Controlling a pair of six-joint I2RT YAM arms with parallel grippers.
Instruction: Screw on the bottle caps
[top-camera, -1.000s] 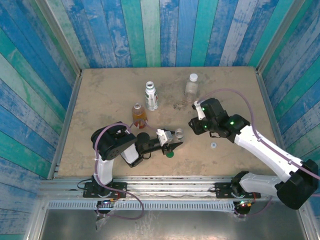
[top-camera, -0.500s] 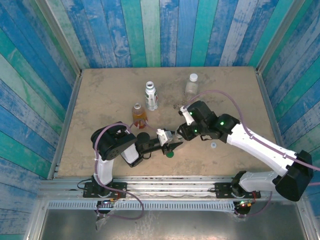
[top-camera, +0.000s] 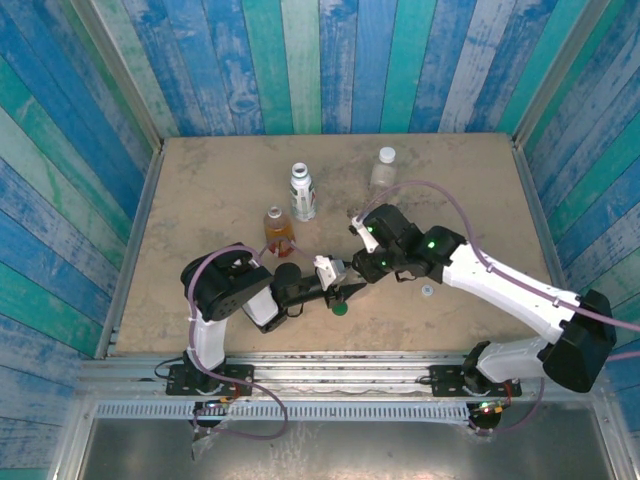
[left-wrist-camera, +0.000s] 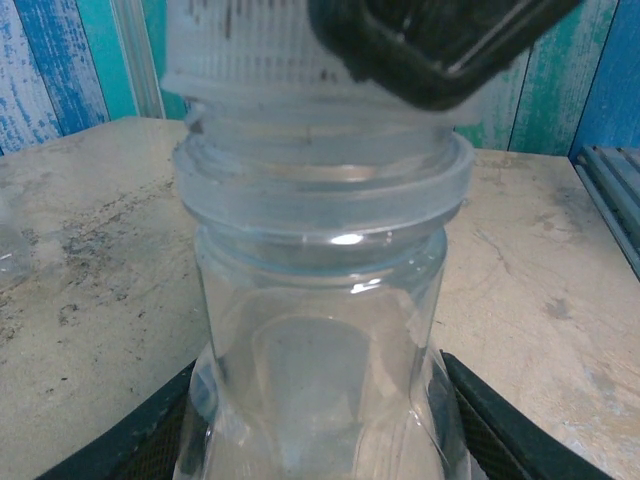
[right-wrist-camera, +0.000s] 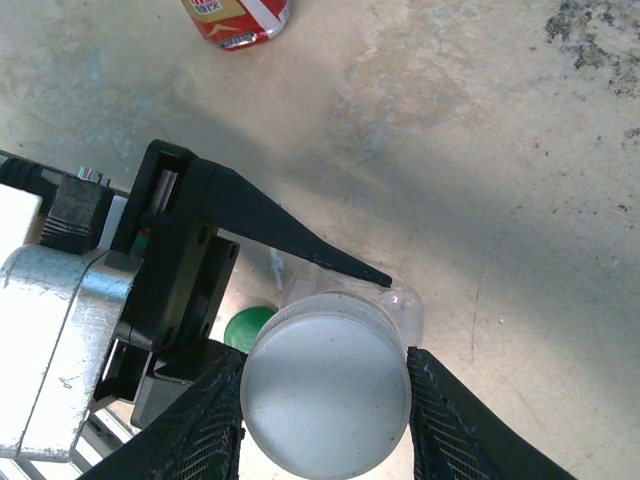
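Note:
My left gripper (top-camera: 345, 276) is shut on a small clear bottle (left-wrist-camera: 320, 330) and holds it upright low over the table, its fingers (left-wrist-camera: 130, 450) on either side of the bottle's body. My right gripper (top-camera: 362, 262) is directly above, shut on a pale white cap (right-wrist-camera: 325, 385). That cap (left-wrist-camera: 250, 50) sits on top of the bottle's neck, with thread still showing below it. A dark green cap (top-camera: 340, 307) lies on the table beside the left gripper's fingers. Another white cap (top-camera: 427, 291) lies to the right.
Three bottles stand farther back: a white-labelled bottle (top-camera: 302, 192), an amber bottle (top-camera: 277, 230) and a capped clear bottle (top-camera: 384, 168). The amber bottle's red label (right-wrist-camera: 235, 20) is close behind the grippers. Blue plank walls surround the table (top-camera: 470, 200).
My right arm has swung left with the white cap and now holds it over the bottle in my left gripper. The left arm and bottle have stayed put.

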